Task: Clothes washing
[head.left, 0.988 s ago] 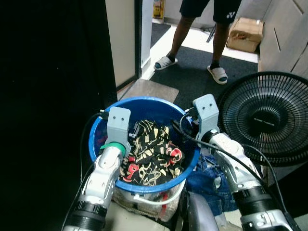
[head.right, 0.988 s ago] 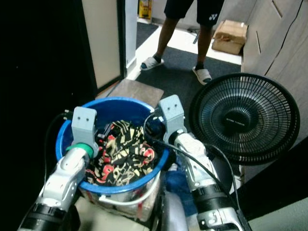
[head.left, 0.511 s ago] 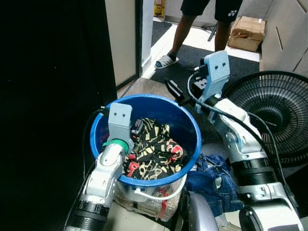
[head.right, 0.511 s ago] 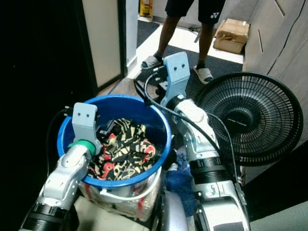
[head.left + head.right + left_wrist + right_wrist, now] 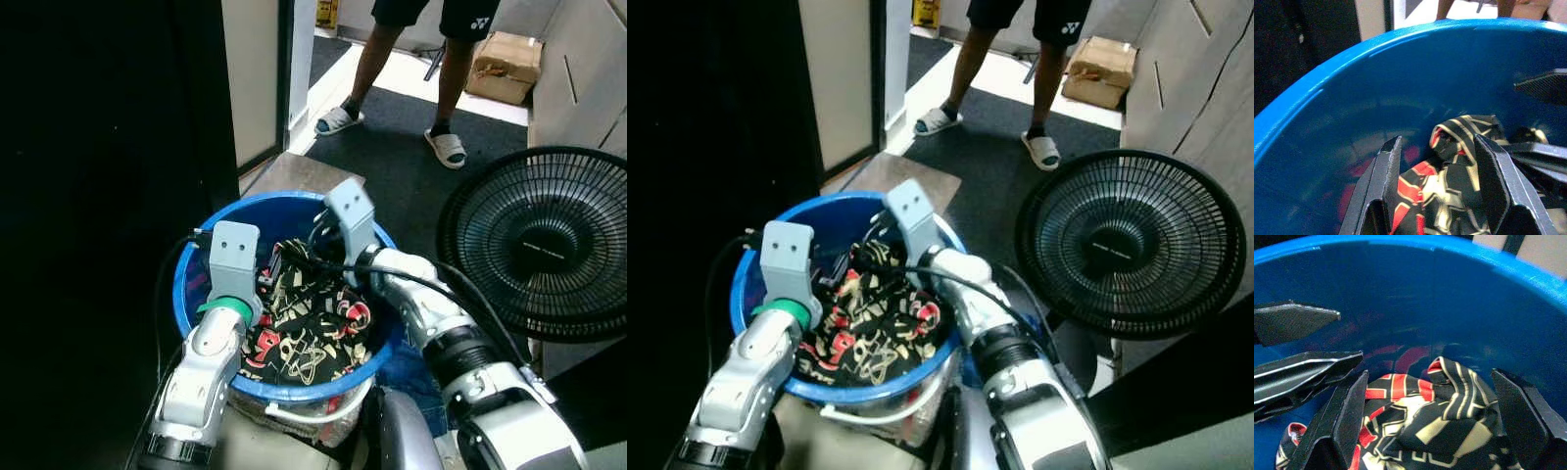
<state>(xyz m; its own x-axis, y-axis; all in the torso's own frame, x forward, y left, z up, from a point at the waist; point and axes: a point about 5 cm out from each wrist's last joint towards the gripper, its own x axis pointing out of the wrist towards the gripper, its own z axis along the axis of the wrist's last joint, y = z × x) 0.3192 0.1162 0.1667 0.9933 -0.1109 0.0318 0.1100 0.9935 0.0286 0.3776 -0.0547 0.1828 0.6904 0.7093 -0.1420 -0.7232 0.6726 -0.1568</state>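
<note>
A blue bucket [image 5: 263,204] in front of me holds a crumpled black cloth [image 5: 309,338] patterned in red and cream. My left gripper [image 5: 268,271] reaches inside the bucket at its left wall. In the left wrist view it [image 5: 1437,142] is open, its fingers [image 5: 1383,191] straddling a fold of the cloth. My right gripper [image 5: 315,241] dips into the bucket from the far right side. It [image 5: 1430,374] is open too, spread wide just above the cloth [image 5: 1420,426], facing the left gripper's fingers [image 5: 1303,372].
A black floor fan [image 5: 534,255] stands close on the right. A person's legs [image 5: 392,69] in sandals stand ahead on dark carpet, beside a cardboard box [image 5: 505,69]. Blue denim [image 5: 400,360] lies by the bucket's right side. A dark wall is on the left.
My right gripper left the bucket's right rim, rose above the far rim, then came down inside the bucket over the cloth. The left gripper stayed inside the bucket.
</note>
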